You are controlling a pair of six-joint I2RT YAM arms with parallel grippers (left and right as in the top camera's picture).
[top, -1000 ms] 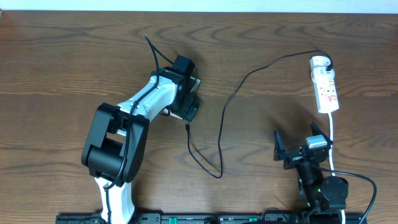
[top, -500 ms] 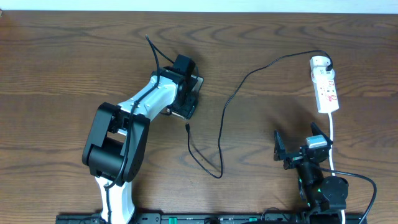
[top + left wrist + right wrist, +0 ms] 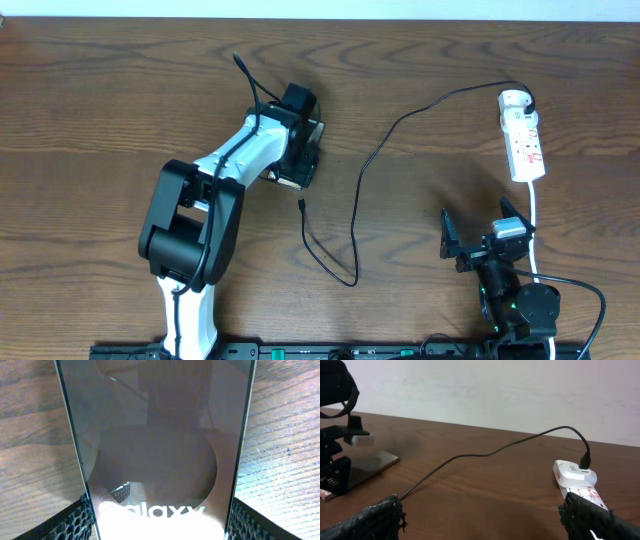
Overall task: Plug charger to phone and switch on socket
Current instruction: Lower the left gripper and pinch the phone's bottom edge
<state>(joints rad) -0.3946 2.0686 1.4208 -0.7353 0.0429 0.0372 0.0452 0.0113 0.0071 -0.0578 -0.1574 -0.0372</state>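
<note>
The phone [image 3: 316, 130] lies flat on the table at centre left, mostly covered by my left gripper [image 3: 300, 155]. In the left wrist view the brownish "Galaxy" face of the phone [image 3: 160, 450] fills the space between the pads [image 3: 75, 520], which press its two long edges, so my left gripper [image 3: 157, 522] is shut on it. The charger cable [image 3: 357, 190] loops over the table; its plug tip [image 3: 302, 206] lies loose just below the phone, and its white adapter [image 3: 514, 99] sits in the socket [image 3: 525, 145] at far right. My right gripper [image 3: 482, 238] stands open, empty, near the front edge.
The socket's white cord [image 3: 535, 215] runs down past the right gripper. In the right wrist view the socket [image 3: 577, 480] lies ahead right, the cable [image 3: 485, 454] crosses the middle, and the phone [image 3: 375, 462] lies far left under the left arm.
The left gripper's jaws have narrowed onto the phone's edges, and the phone has turned slightly under it. The right arm has not moved.
</note>
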